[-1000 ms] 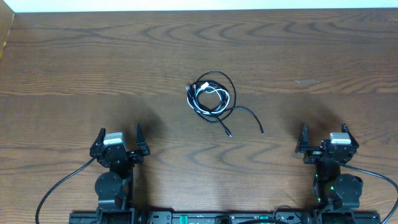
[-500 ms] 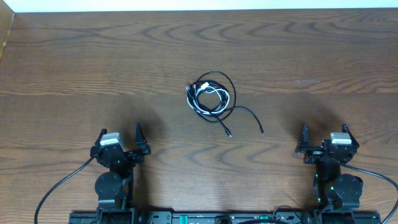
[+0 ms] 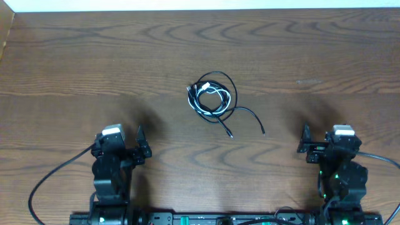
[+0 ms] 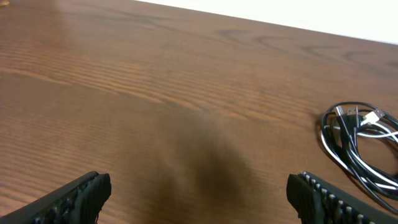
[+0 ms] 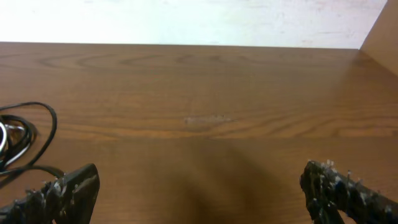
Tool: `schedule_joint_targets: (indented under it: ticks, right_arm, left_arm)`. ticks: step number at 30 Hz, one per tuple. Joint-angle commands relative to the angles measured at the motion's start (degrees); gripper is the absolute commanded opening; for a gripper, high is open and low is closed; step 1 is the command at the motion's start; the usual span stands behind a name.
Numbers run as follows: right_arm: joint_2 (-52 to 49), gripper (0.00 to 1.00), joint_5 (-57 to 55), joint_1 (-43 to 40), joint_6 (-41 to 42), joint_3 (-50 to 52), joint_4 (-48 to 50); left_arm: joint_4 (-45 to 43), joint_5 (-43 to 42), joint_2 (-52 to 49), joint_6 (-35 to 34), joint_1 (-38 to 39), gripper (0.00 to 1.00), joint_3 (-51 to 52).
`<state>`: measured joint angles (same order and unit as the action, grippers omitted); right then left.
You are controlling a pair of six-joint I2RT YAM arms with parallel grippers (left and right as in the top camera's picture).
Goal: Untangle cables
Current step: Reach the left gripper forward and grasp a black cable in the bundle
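At the near left of the table, the left gripper stands wide open and empty, well apart from the cables. Toward the middle, the black cable lies in a tight coil with the shorter white cable wound through it, and two black tails trail toward the near right. A pinch into that bundle could catch both cords, tightening the tangle or dragging the whole lot. At the near right, the right gripper is equally wide open, holding nothing.

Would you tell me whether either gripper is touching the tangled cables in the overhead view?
No, the left gripper and right gripper sit open at the near side, clearly apart from the cables.
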<state>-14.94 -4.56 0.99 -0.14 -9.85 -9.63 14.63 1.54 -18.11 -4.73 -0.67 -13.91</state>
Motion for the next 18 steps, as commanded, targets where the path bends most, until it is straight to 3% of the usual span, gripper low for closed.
schedule_joint_targets:
  ticks: [1,8,12,18]
  right_arm:
    - [-5.97,0.99,-0.42,0.50,2.45,-4.76,-0.48]
    - [-20.22,0.99,0.66,0.50,9.33,-15.08,-8.81]
    - [-28.68,0.99,0.74,0.50,8.70,-23.54,-17.51]
    - [-40.06,0.99,1.75,0.50,8.66,-38.62,-33.09]
  left_arm:
    - [-0.04,-2.54,-7.26,-0.74,-0.24,0.96,-5.33]
    - [9.09,-2.49,-21.64,-1.62,-0.22,0.96,-17.31]
    - [19.63,-6.97,-28.79,-2.21,-0.22,0.96,-26.49]
    - [35.06,-8.48,-34.73,-9.35,-0.24,0.96,-37.09]
